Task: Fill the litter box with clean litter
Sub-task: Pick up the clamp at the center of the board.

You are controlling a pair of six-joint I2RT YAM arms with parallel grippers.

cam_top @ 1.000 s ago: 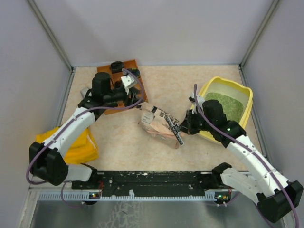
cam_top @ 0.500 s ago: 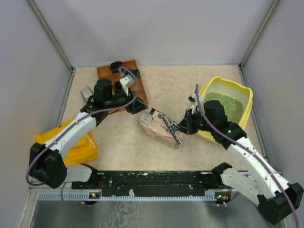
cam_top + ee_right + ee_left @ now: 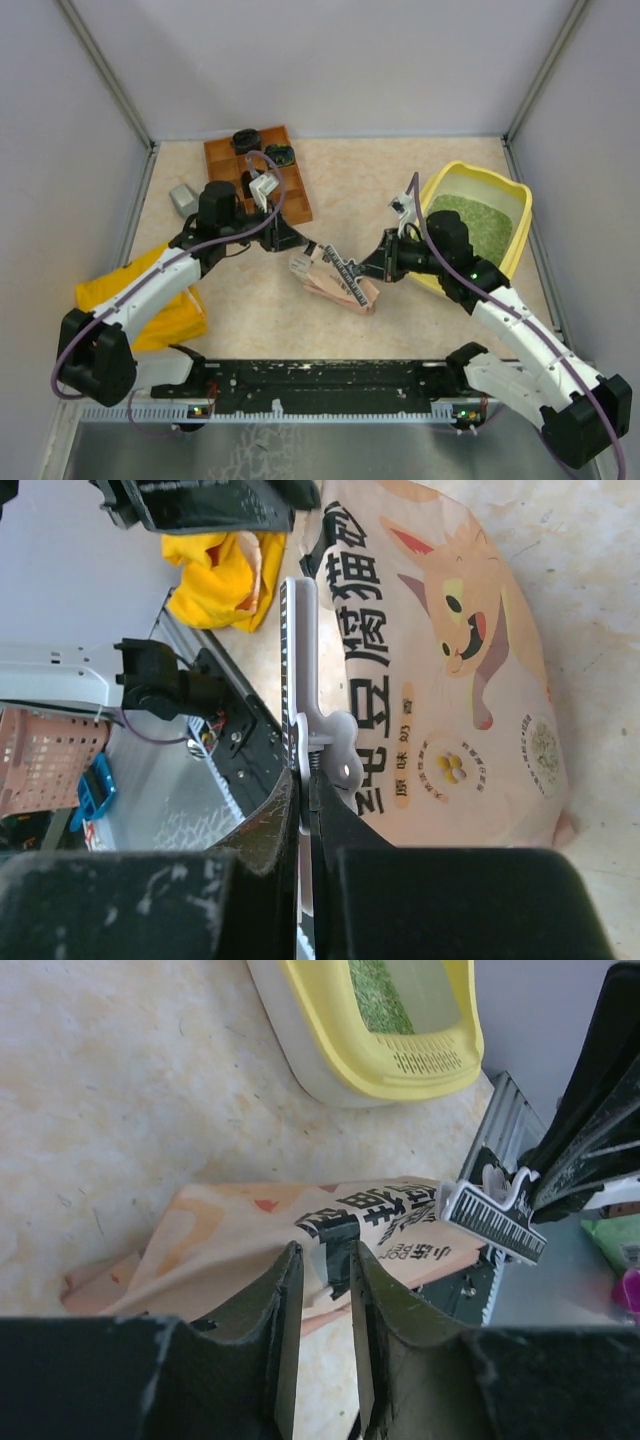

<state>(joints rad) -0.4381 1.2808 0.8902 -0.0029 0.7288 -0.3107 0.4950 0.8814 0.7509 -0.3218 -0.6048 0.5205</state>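
The yellow litter box stands at the right with green clean litter in it; the left wrist view shows its rim and litter. A pink printed pouch lies mid-table. My right gripper is shut on the handle of a white piano-key clip, off the pouch and just above its top; the right wrist view shows gripper, clip and pouch. My left gripper is at the pouch's far-left corner. Its jaws stand narrowly apart, the pouch's edge at their tips.
A brown wooden compartment tray sits at the back left, with a grey scoop to its left. A yellow cloth bag lies by the left arm's base. The black rail runs along the near edge.
My left arm has come off the wooden tray toward the pouch's corner, and its jaws have narrowed. The right gripper has drawn the clip slightly left.
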